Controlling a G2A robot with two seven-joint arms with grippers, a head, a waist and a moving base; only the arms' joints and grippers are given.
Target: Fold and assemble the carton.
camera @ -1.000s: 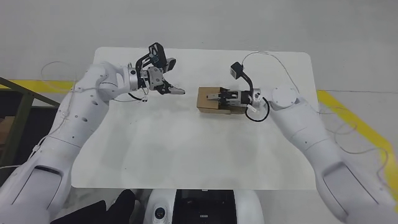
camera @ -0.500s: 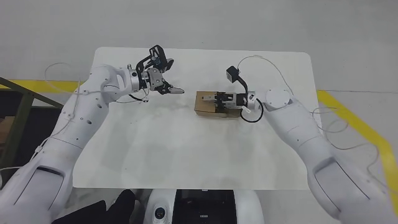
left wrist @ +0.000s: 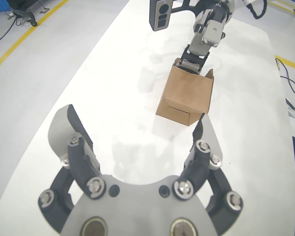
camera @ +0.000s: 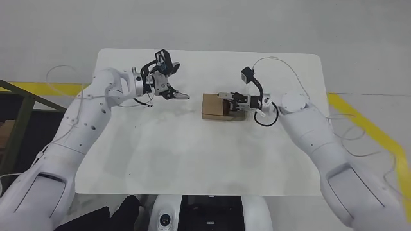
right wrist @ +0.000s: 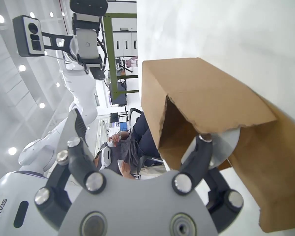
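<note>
Left gripper (left wrist: 135, 116): jaws spread wide, holding nothing, hovering over the table (camera: 192, 160) just off the carton (camera: 215, 108), not touching it. Right gripper (right wrist: 142, 126): also spread, not clamped; one finger (right wrist: 204, 148) sits inside the carton's open end under a torn-edged panel, the other finger (right wrist: 73, 128) is out in the air. Table: big white top with rounded corners. Carton: brown cardboard, lying on its side near table centre, between the two grippers. Its closed end with a tucked tab faces the left gripper, its open end faces the right gripper. Small side flap (left wrist: 209, 73) sticks up at the open end, beside the right gripper.
</note>
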